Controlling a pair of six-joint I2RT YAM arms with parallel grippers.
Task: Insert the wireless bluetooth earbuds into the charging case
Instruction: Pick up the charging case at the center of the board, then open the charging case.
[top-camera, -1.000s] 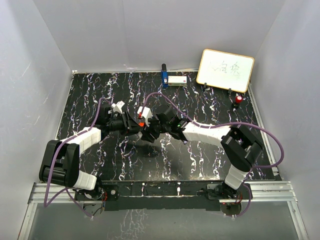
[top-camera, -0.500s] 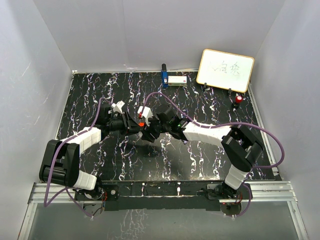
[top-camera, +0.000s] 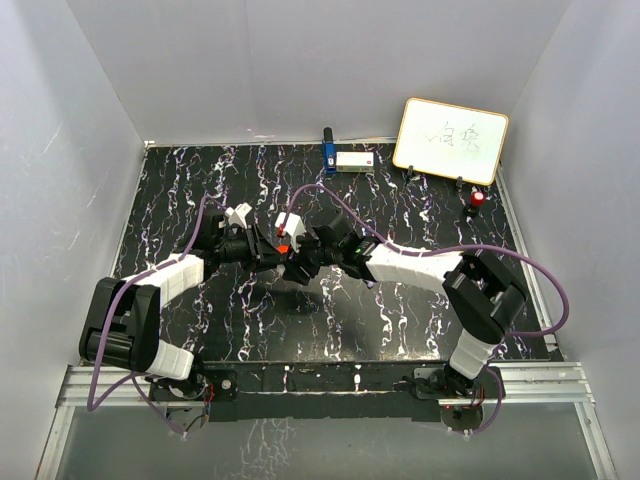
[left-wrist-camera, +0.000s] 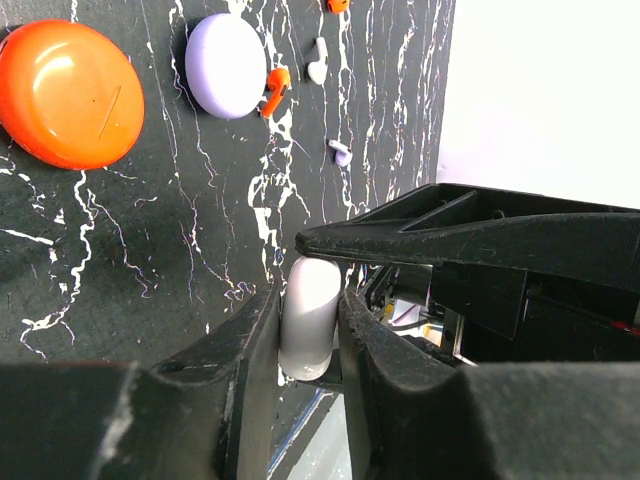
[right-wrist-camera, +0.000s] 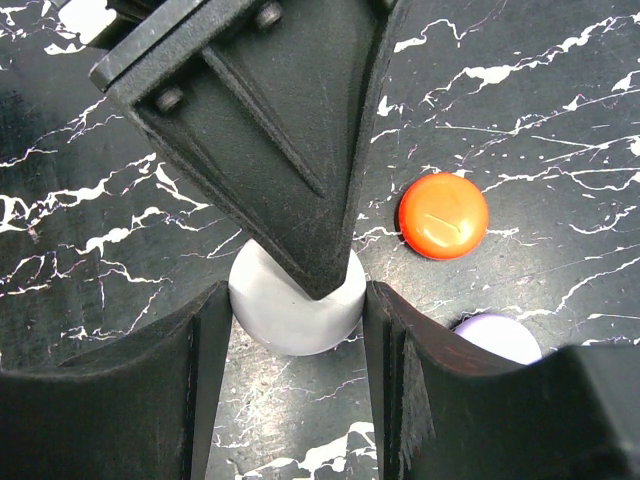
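Observation:
A round white charging case (left-wrist-camera: 308, 330) stands on edge between both grippers, just above the black marbled table. My left gripper (left-wrist-camera: 308, 298) is shut on its two flat faces. My right gripper (right-wrist-camera: 297, 292) is shut across its rim, with the case (right-wrist-camera: 290, 325) showing under the left gripper's black fingers (right-wrist-camera: 290, 150). In the top view the grippers meet mid-table, left gripper (top-camera: 268, 249), right gripper (top-camera: 298, 264), hiding the case. Loose earbuds lie on the table: an orange one (left-wrist-camera: 275, 90), a white one (left-wrist-camera: 317, 60) and a purple one (left-wrist-camera: 340, 152).
An orange puck (left-wrist-camera: 65, 95) (right-wrist-camera: 443, 215) and a lavender puck (left-wrist-camera: 227, 65) (right-wrist-camera: 500, 337) lie close by. At the back stand a whiteboard (top-camera: 450, 140), a red-capped object (top-camera: 478, 200), a blue item (top-camera: 328, 152) and a small white box (top-camera: 354, 160).
The left arm has not moved. The right arm has not moved.

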